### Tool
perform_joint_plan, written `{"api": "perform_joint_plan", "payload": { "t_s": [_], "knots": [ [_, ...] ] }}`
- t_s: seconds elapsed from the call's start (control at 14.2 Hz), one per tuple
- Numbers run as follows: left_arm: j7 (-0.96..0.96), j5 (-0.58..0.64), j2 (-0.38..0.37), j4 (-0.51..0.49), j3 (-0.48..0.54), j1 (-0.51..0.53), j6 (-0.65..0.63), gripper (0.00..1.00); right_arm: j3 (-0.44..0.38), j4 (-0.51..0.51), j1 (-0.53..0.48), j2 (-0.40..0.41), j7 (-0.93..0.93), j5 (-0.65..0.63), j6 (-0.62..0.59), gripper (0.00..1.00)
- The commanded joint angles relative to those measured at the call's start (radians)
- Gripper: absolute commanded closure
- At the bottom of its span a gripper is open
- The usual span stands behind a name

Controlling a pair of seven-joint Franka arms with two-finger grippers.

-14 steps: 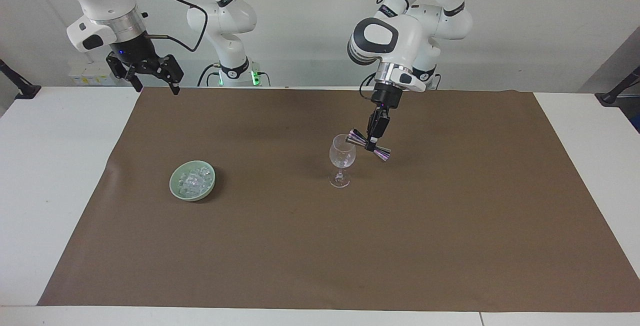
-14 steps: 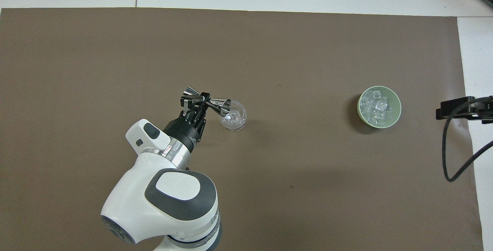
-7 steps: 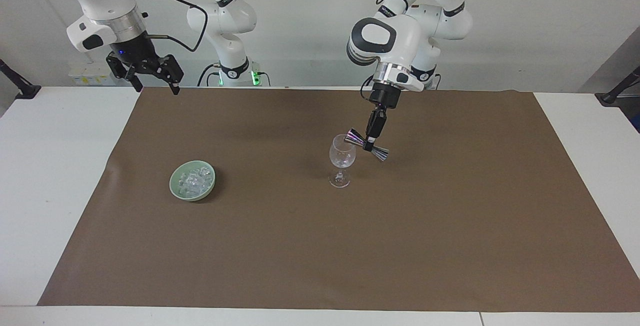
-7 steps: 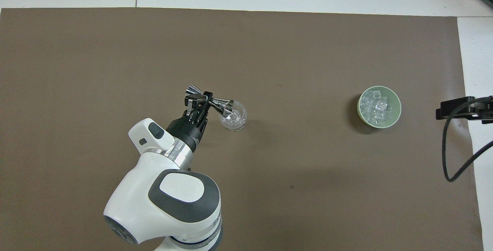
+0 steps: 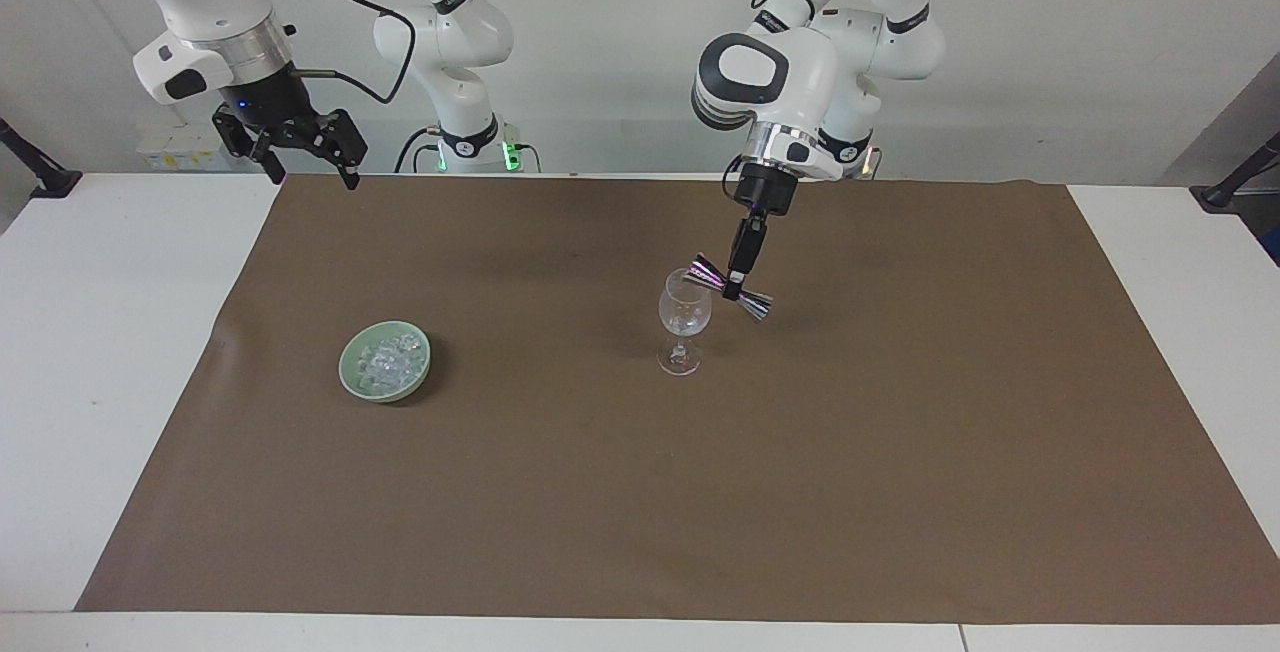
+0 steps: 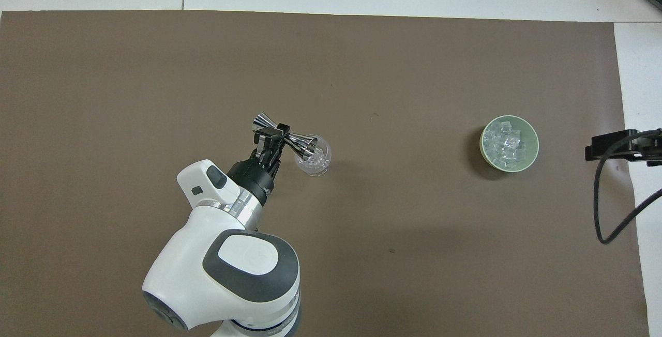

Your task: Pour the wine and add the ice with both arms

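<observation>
Left gripper (image 5: 738, 280) clenched on a metal jigger (image 5: 732, 288), tipped over the rim of a stemmed glass (image 5: 683, 322) at the brown mat's (image 5: 700, 492) centre, ice (image 5: 385, 362) heaped in a green bowl (image 5: 350, 372) at the glass's nine o'clock in the facing view, right gripper (image 5: 300, 164) held with jaws released over the desk (image 5: 90, 332) edge, waiting.

From my station: a mirror-bright metal jigger (image 5: 733, 287), a clear glossy wine glass (image 5: 683, 320), a smooth pale-green glazed bowl (image 5: 352, 369) of glassy ice (image 5: 385, 362), a matt brown paper-like mat (image 5: 640, 492), and glossy white plastic arm shells (image 6: 227, 275).
</observation>
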Motion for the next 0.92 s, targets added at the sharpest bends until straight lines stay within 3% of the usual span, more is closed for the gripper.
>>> {"api": "perform_joint_plan", "payload": {
  "t_s": [0.0, 0.85],
  "knots": [
    [0.032, 0.011, 0.018, 0.025, 0.014, -0.020, 0.030, 1.00, 0.001, -0.022, -0.003, -0.023, -0.021, 0.009, 0.001, 0.00],
    [0.070, 0.092, 0.030, 0.042, 0.019, -0.013, 0.031, 1.00, 0.001, -0.024, -0.003, -0.023, -0.021, 0.009, 0.001, 0.00]
  ]
}}
